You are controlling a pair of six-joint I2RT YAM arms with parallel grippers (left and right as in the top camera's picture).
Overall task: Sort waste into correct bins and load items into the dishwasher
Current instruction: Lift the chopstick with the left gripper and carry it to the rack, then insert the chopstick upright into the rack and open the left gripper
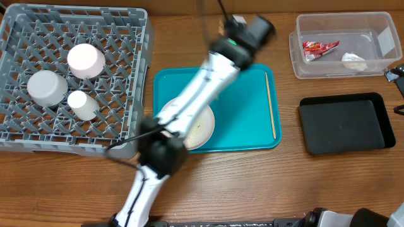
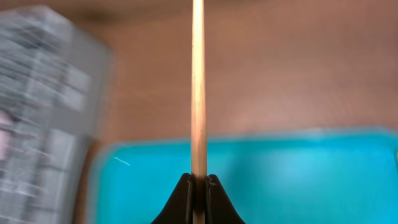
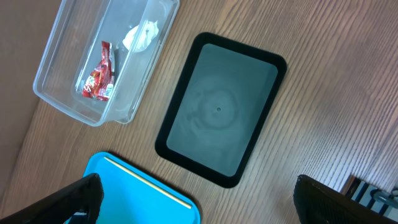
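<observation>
The left arm [image 1: 202, 88] reaches from the near edge of the table diagonally up and to the right. Its white links and dark joints are blurred in the overhead view, and its wrist lies at the far end. The left claw [image 2: 199, 180] is closed, its two dark fingers [image 2: 183, 199] pinching a thin wooden stick [image 2: 198, 93] that stands straight out ahead of them. The right arm [image 1: 396, 74] shows only as dark parts at the table's right edge and white and dark parts at the near right corner. The right claw [image 3: 198, 183] is spread wide, facing down at the table from above.
</observation>
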